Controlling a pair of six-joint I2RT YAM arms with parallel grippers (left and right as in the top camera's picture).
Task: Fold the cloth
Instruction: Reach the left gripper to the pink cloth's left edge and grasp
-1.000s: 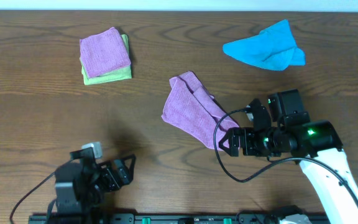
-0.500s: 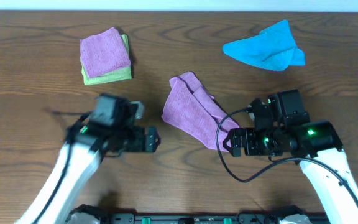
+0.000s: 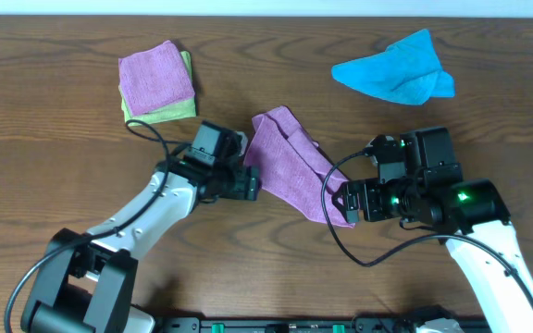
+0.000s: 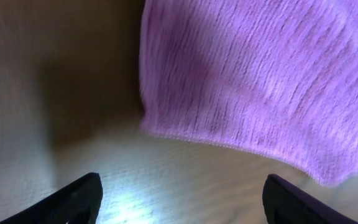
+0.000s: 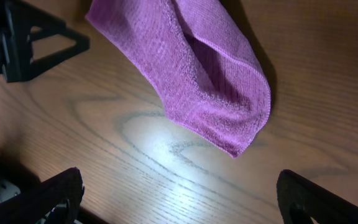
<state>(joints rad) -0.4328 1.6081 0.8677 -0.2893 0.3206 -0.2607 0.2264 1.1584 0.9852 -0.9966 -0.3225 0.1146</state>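
Observation:
The cloth (image 3: 290,162) is a dull mauve-purple piece lying rumpled and partly doubled over in the middle of the table. My left gripper (image 3: 252,182) sits at its left edge, open, with only bare wood between its fingers. In the left wrist view the cloth (image 4: 260,81) fills the upper part, just ahead of the left gripper (image 4: 182,202). My right gripper (image 3: 340,199) is open at the cloth's near right corner. In the right wrist view the cloth (image 5: 191,68) lies ahead of the right gripper (image 5: 179,199), its corner short of the jaws.
A folded brighter purple cloth (image 3: 155,79) lies on a green cloth (image 3: 172,112) at the far left. A bright blue cloth (image 3: 396,69) lies crumpled at the far right. Bare wooden table (image 3: 63,176) surrounds them.
My left arm has swung from the near left of the table up to the cloth's left edge. The right gripper has crept slightly forward. The cloth has not moved.

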